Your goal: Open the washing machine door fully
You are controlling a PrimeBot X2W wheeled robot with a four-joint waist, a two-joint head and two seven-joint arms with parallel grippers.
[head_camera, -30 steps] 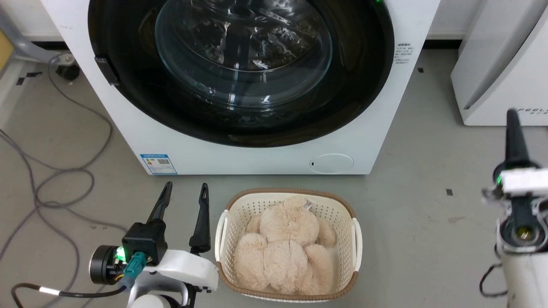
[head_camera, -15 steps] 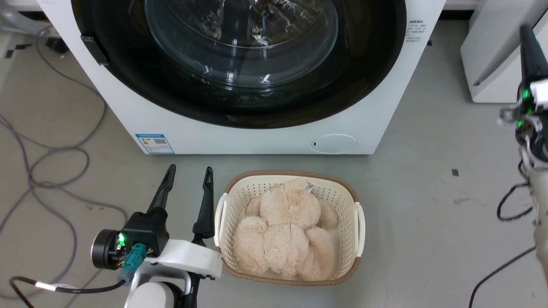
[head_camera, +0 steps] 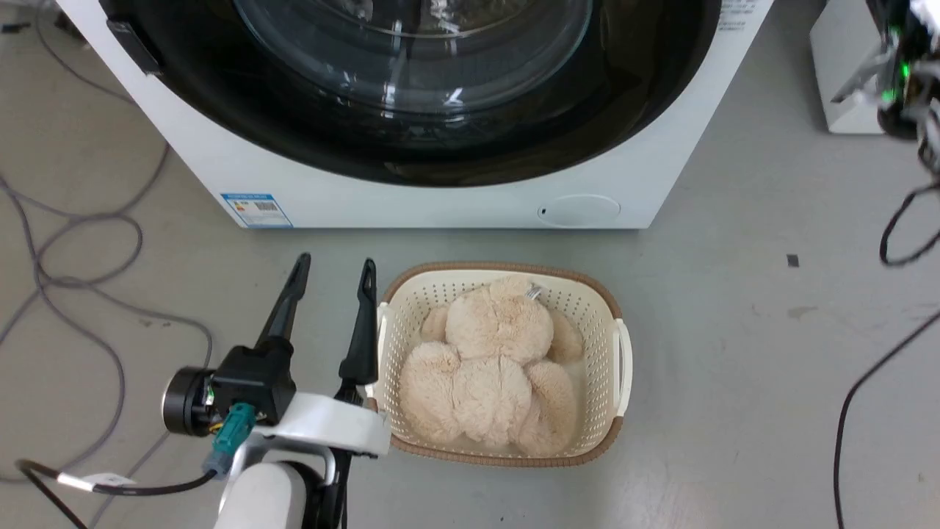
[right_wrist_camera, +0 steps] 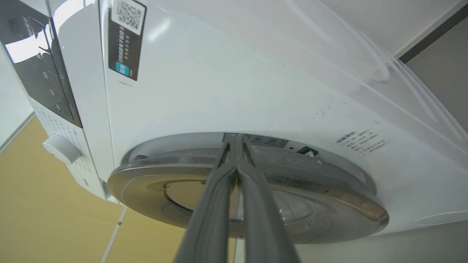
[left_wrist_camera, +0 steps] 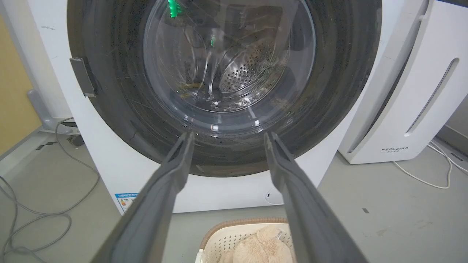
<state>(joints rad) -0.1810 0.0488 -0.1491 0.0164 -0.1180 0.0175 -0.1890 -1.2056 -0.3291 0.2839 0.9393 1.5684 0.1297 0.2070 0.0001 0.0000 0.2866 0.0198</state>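
The washing machine door point(head_camera: 411, 147) is a wide glossy black disc with a bulging glass bowl point(left_wrist_camera: 226, 62), standing slightly ajar from the white machine point(head_camera: 440, 202). My left gripper point(head_camera: 334, 263) hovers low over the floor in front of the machine, left of the basket. It is open with nothing between its fingers point(left_wrist_camera: 175, 171). In the right wrist view my right gripper point(right_wrist_camera: 234, 138) is shut, its fingers pressed together with nothing between them. Its tips point at the door's rim point(right_wrist_camera: 329, 182), seen edge-on from the side. Whether the tips touch the rim I cannot tell. The right wrist point(head_camera: 905, 70) sits at the head view's top right.
A cream basket point(head_camera: 615, 345) holding a beige plush toy point(head_camera: 492, 367) stands on the floor just before the machine. Grey cables point(head_camera: 88, 242) loop on the floor at the left. A white FEELBIRD appliance point(left_wrist_camera: 413, 102) stands right of the machine. A dark latch tab point(left_wrist_camera: 83, 76) sits on the door's left edge.
The head camera has tilted, shifting the whole picture upward. Beyond that shift, my right arm has risen from the lower right to the top right. The door has not moved.
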